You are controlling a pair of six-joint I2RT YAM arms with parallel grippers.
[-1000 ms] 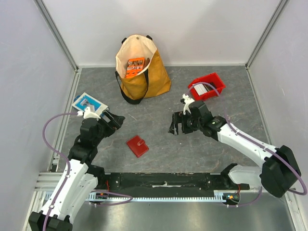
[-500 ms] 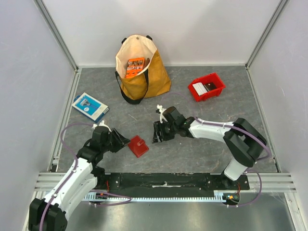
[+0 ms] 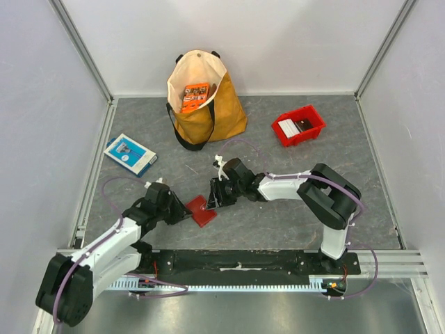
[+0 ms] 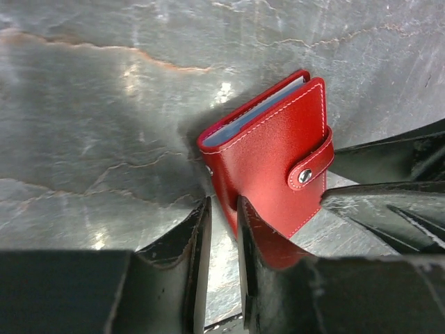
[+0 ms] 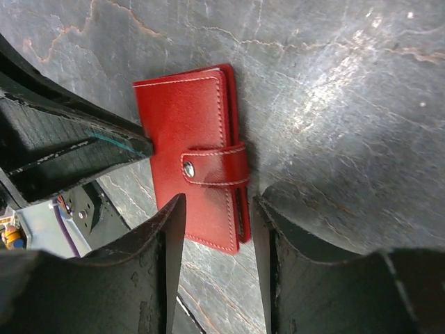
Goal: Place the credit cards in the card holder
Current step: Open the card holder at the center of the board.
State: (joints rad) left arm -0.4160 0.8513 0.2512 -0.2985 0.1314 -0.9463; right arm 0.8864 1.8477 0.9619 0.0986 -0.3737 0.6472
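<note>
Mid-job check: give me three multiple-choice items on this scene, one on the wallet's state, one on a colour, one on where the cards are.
1. The card holder is: A closed, snap tab fastened; B open flat; C standing upright.
2. The flat box is: A green; B blue-and-white; C orange.
3. The credit cards lie: A on the card holder; B in the red bin; C on the flat box.

1 A: the tab is snapped across the shut cover.
2 B: the top view shows its colours.
3 B: whitish and dark cards show inside the bin.
</note>
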